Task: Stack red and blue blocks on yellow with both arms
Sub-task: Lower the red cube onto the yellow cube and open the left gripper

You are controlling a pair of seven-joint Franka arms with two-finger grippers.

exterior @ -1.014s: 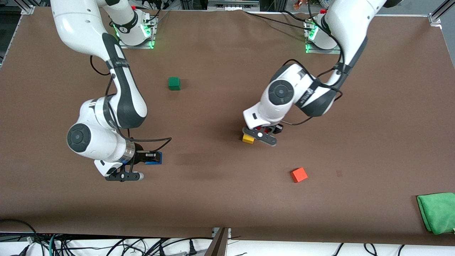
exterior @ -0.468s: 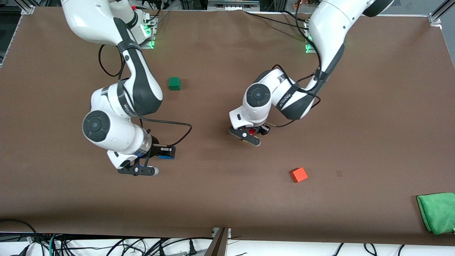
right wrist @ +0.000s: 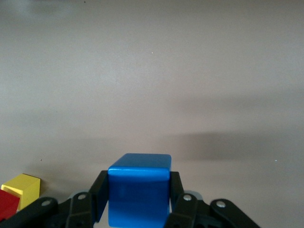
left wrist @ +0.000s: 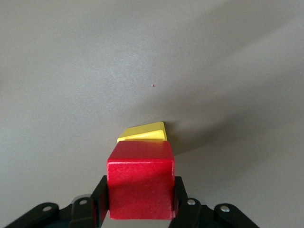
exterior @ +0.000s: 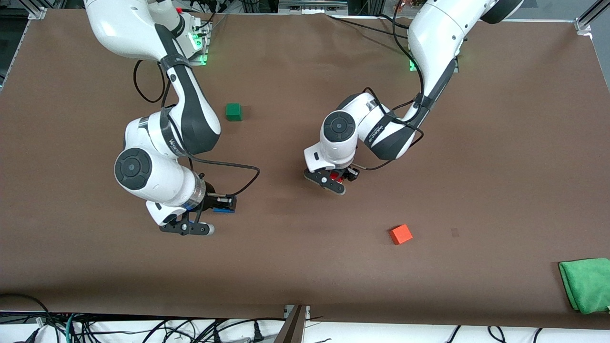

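From my remote station, I am watching the left gripper point(exterior: 339, 179) clamping the red cube point(left wrist: 140, 179) between its two fingers point(left wrist: 99, 202), the pads pressing on opposite side faces and the cube filling the gap between them. I am seeing the yellow cube point(left wrist: 143, 132) lying on the brown table point(exterior: 476, 143) just past the fingertips, partly hidden under the red cube, and I cannot tell whether the two are touching. In the front view, the left wrist is covering the yellow cube, so only a red sliver is showing beneath it. I am also watching the right gripper point(exterior: 220, 206) holding the blue cube point(right wrist: 139, 189) the same way, its fingers point(right wrist: 99, 197) closing on the cube's two sides, above bare table toward the right arm's end. From the right wrist view, the yellow cube and a corner of the red one are peeking in at the edge, well apart from the right fingers. A dark green cube point(exterior: 233, 111), an orange cube point(exterior: 401, 234) and a green cloth point(exterior: 586, 284) are sitting elsewhere on the table, away from both grippers.
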